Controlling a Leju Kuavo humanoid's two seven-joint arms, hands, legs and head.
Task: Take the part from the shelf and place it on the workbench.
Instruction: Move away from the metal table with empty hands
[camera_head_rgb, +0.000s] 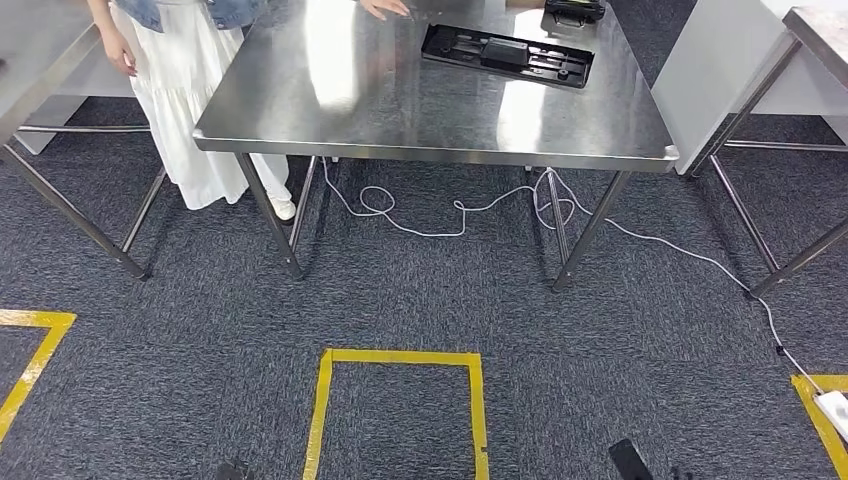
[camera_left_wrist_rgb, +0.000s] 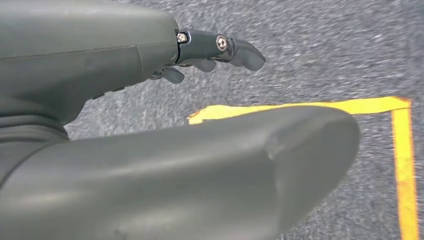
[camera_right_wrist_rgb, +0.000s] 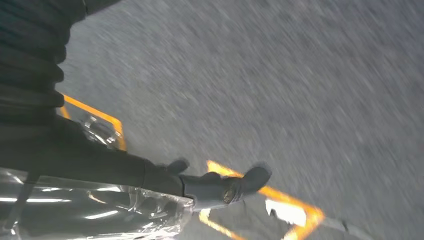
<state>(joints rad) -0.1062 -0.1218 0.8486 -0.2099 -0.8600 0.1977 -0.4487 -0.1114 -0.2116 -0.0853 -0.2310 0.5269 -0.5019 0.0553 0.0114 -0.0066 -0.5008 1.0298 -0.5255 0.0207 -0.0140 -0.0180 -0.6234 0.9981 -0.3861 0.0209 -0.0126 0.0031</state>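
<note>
A dark grey carpet (camera_head_rgb: 420, 300) covers the floor, marked with yellow tape (camera_head_rgb: 400, 358) forming an open rectangle in front of the robot and further tape corners at both sides. Ahead stands a steel workbench (camera_head_rgb: 400, 110) on thin metal legs; a white cable (camera_head_rgb: 450, 215) trails over the carpet beneath it and runs away to the right. On the far right part of the bench top lies a flat black tray (camera_head_rgb: 508, 54), with a second black object (camera_head_rgb: 573, 11) just beyond it at the picture's edge. A person in a white skirt (camera_head_rgb: 190, 90) stands at the bench's left corner, and a person's hand (camera_head_rgb: 384, 7) rests on the far edge of the top. More steel tables stand at the left and right.

The left hand (camera_left_wrist_rgb: 165, 90) hangs above the carpet near a tape corner, its fingers (camera_left_wrist_rgb: 235, 50) extended and holding nothing. In the right wrist view the right hand (camera_right_wrist_rgb: 190, 187) is wrapped in a clear, shiny plastic cover; the fingers (camera_right_wrist_rgb: 252, 179) reach past the cover's edge, and the view is blurred. No part is seen down beside the robot; the black parts lie on the bench top. No writing or labels can be read.
</note>
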